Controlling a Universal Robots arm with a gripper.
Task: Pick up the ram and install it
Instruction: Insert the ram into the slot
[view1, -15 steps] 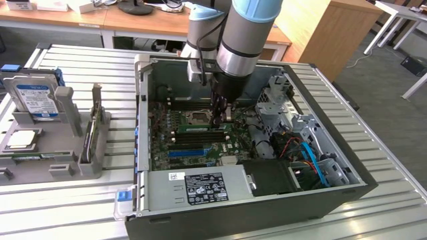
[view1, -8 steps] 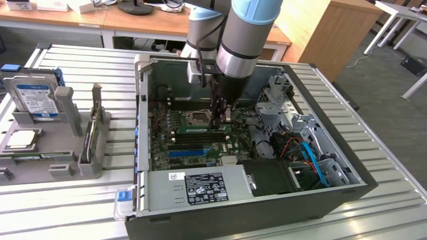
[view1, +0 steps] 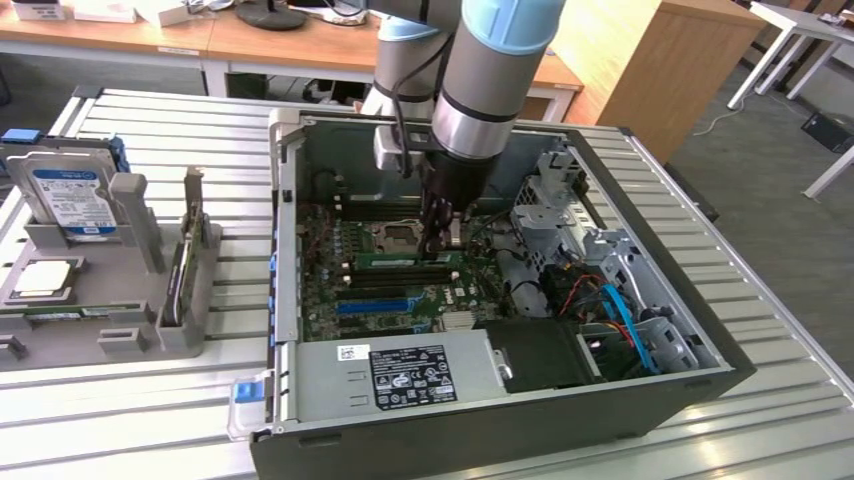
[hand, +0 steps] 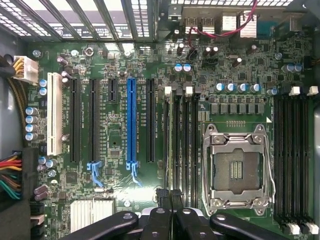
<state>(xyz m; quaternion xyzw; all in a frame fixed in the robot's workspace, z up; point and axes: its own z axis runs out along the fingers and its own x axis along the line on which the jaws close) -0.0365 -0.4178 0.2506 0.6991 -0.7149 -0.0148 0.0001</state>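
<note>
Your arm (view1: 474, 90) reaches straight down into the open computer case (view1: 287, 200), which lies on its side on the slatted counter (view1: 774, 400). The jaws are clenched, their dark tips closed on one end of the thin green ram. They stand low over the motherboard (view1: 327, 290) at the row of memory slots. In the exterior view the ram (view1: 394, 263) shows as a thin green strip lying lengthwise along those slots, near the middle of the board. It is at about six o'clock from the CPU socket (view1: 396, 237) and twelve o'clock from the blue slot (view1: 374, 305). The jaws come down at its three o'clock end, and they hold it there. In the wrist view you see the closed tips over one end of the black memory slots (hand: 180, 145), with the open CPU socket (hand: 235, 170) just beside those slots and the long blue slot (hand: 131, 120) on their other side. A power supply (view1: 400, 375) with a black-and-white label sits at six o'clock inside the case. Out at nine o'clock from the case, a blue-labelled hard drive (view1: 67, 200) stands in a grey holder (view1: 134, 320) on the counter.
</note>
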